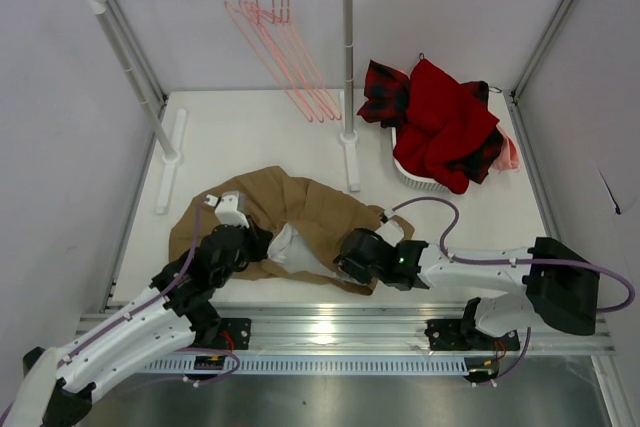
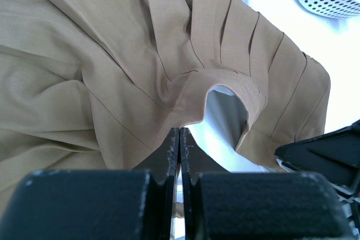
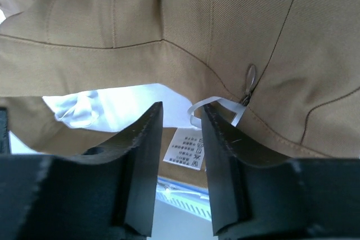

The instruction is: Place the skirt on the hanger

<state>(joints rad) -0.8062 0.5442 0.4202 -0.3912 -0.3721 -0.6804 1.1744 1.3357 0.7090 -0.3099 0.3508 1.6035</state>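
The tan skirt (image 1: 300,207) lies crumpled on the white table in front of both arms, its pale lining showing at the waist opening. My left gripper (image 1: 266,245) is shut on the waistband's edge (image 2: 194,119), its fingertips (image 2: 179,130) pressed together with the cloth rising to them. My right gripper (image 1: 342,259) is at the opposite side of the waist. Its jaws (image 3: 181,108) stand apart just below the skirt's (image 3: 225,26) waistband, with a white care label (image 3: 184,149) behind the gap and a zip pull (image 3: 250,80) close by. Several pink hangers (image 1: 275,37) hang on the rail at the back.
A white perforated basket (image 1: 415,179) at the back right holds a red garment (image 1: 445,122) and red-and-black plaid cloth (image 1: 385,87). The rail's right post (image 1: 348,67) and its foot stand just behind the skirt. The left post (image 1: 130,67) is at the far left.
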